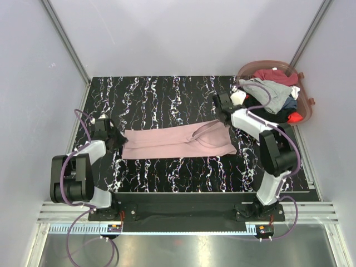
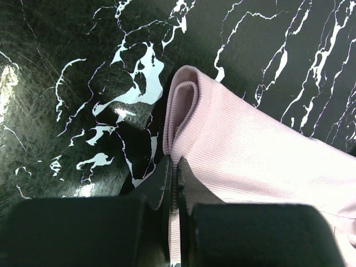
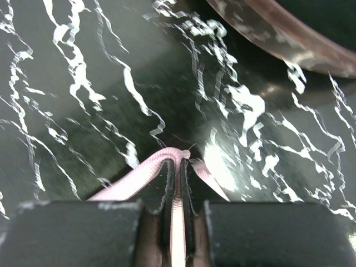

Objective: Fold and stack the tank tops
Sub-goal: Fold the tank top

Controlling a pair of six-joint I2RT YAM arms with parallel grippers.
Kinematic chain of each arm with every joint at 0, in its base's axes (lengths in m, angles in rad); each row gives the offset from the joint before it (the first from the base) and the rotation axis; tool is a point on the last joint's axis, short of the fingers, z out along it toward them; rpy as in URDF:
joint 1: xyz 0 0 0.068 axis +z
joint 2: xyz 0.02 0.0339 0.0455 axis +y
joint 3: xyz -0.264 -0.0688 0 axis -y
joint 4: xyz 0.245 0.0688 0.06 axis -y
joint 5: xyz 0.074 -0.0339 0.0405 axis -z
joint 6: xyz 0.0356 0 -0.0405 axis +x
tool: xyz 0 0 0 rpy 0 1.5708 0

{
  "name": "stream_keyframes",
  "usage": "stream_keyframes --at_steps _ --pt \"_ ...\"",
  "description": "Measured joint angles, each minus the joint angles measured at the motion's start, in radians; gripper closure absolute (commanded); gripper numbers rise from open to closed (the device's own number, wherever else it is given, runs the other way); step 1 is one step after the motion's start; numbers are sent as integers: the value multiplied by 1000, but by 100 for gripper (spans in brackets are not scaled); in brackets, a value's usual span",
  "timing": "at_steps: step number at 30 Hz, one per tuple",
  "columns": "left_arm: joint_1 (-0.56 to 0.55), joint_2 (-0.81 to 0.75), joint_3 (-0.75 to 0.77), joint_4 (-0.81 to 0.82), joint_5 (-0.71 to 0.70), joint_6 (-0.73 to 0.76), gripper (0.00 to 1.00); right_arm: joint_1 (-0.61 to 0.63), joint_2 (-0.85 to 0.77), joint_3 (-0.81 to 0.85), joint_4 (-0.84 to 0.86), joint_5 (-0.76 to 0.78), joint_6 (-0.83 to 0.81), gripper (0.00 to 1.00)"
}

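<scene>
Left wrist view: the left gripper [image 2: 177, 178] occupies the 6 o'clock edge of the frame. Its two fingers are pressed together, with a thin layer of ribbed pink cloth pinched between them. The cloth belongs to the pink tank top [image 2: 250, 161], whose rolled edge curls at 12 o'clock from the fingertips. The rest of the garment spreads toward 4 o'clock over the black marble-patterned table [image 2: 67, 83].

Right wrist view: the right gripper [image 3: 179, 172] is likewise closed. A narrow pink strap [image 3: 139, 177] of the same garment is clamped between its fingers and arches out toward 8 o'clock. The rim of the brownish translucent basket [image 3: 278, 28] crosses the 1 o'clock corner, apart from the fingers.

Top view: the pink tank top [image 1: 167, 143] lies flat at the centre of the table [image 1: 167, 94], long axis running 9 o'clock to 3 o'clock.
- The left gripper [image 1: 119, 142] holds its 9 o'clock end.
- The right gripper [image 1: 225, 118] holds its 2 o'clock corner at the strap end.
- The basket [image 1: 306, 108] stands at the table's 2 o'clock corner, just beside the right arm.

Basket contents, piled loosely:
- a grey tank top [image 1: 267, 90] draped over the 9 o'clock rim;
- a maroon garment [image 1: 276, 75] at 12 o'clock;
- black cloth [image 1: 278, 115] at 6 o'clock;
- a red piece [image 1: 295, 117] at 5 o'clock.
</scene>
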Motion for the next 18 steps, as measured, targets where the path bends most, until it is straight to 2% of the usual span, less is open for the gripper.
stream_keyframes --at_steps 4,7,9,11,12,18 --pt "0 0 0 0 0 0 100 0 -103 -194 105 -17 25 88" --pt "0 0 -2 0 0 0 100 0 -129 -282 145 -29 61 81" --pt "0 0 -2 0 0 0 100 0 -129 -318 165 -46 81 72" --pt "0 0 -2 0 -1 0 100 0 -129 -339 179 -56 92 71" --pt "0 0 -2 0 -1 0 100 0 -129 -345 183 -63 97 62" --pt "18 0 -6 3 0 0 100 0 -133 -358 203 -71 105 35"
